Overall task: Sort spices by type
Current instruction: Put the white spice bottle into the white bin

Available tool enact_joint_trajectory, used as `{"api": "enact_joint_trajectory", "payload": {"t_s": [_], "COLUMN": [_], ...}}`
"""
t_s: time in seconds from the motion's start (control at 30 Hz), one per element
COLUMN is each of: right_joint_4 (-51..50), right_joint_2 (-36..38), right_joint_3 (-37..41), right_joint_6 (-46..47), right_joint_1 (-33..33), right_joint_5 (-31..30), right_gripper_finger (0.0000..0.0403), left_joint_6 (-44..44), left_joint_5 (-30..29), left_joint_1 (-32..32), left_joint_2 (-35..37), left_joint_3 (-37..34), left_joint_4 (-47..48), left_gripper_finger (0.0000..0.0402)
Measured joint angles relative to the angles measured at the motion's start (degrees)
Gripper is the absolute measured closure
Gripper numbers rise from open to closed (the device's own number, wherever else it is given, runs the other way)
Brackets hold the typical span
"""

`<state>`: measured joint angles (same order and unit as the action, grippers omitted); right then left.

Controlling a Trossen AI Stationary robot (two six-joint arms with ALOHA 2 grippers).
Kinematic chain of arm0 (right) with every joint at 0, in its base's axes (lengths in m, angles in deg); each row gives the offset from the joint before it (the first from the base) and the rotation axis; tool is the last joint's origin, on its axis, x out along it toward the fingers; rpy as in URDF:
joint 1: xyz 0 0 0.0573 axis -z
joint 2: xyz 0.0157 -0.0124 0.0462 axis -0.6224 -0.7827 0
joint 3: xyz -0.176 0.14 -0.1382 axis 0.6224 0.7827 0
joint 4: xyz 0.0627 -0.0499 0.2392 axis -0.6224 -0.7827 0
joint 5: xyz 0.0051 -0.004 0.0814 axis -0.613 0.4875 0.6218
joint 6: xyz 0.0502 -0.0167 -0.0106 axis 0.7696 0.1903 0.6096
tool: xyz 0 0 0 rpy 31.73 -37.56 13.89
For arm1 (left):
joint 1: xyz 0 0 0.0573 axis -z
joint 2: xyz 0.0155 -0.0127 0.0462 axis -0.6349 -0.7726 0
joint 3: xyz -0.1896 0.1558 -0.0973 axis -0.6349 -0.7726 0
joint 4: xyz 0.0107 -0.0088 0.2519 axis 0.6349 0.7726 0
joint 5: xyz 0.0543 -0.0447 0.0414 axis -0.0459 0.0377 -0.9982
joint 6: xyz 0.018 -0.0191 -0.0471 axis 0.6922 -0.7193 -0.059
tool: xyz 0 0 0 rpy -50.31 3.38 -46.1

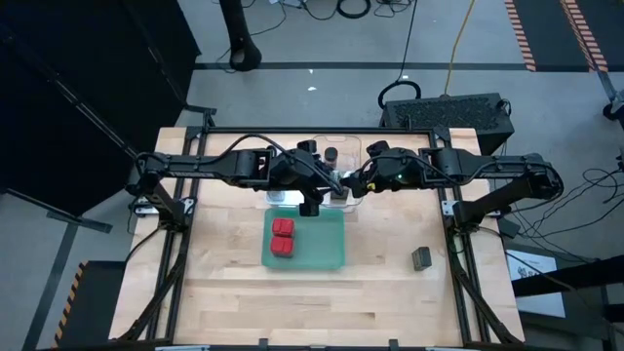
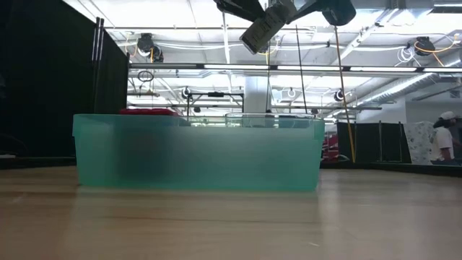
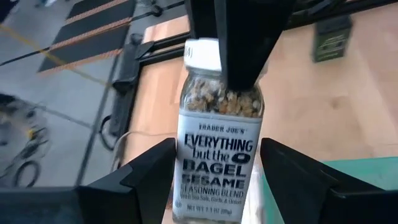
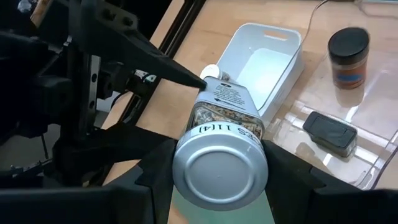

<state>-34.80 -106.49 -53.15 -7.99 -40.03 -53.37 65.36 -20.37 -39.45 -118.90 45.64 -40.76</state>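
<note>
Fingers (image 4: 155,180) of right gripper (image 4: 219,186) pinching white-lidded jar (image 4: 221,134) midair over green tray's (image 1: 331,249) far edge; left gripper (image 3: 217,180) fingers spread wide, flanking it.

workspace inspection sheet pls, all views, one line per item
surface: wooden table, bare at the near side
job's things: two red tins in green tray; dark grey tin alone on table; bagel seasoning jar held in the air; brown jar and another grey tin in clear tray; white-lidded container in white tray
clutter: nothing seen
grippers: right gripper fingers clamp the jar's lid end; left gripper fingers open beside the jar
cables: yellow cable on the floor
surroundings: person far off
</note>
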Motion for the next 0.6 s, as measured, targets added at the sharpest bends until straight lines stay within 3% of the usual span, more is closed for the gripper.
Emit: {"api": "enact_joint_trajectory", "payload": {"t_s": [0.13,0.6], "right_joint_4": [-0.01,0.14], "right_joint_2": [0.00,0.00], "right_joint_3": [0.00,0.00], "right_joint_6": [0.02,-0.14], "right_joint_1": [0.41,1.20], "right_joint_5": [-0.21,-0.16], "right_gripper_finger": [0.0228,0.0228], "left_joint_6": [0.07,1.44], "left_joint_5": [-4.37,-2.85], "left_joint_1": [-0.08,-0.76], "left_joint_2": [0.02,0.04], "left_joint_3": [0.01,0.00], "left_joint_4": [2.69,-0.01], "left_gripper_finger": [0.0161,0.0092]}}
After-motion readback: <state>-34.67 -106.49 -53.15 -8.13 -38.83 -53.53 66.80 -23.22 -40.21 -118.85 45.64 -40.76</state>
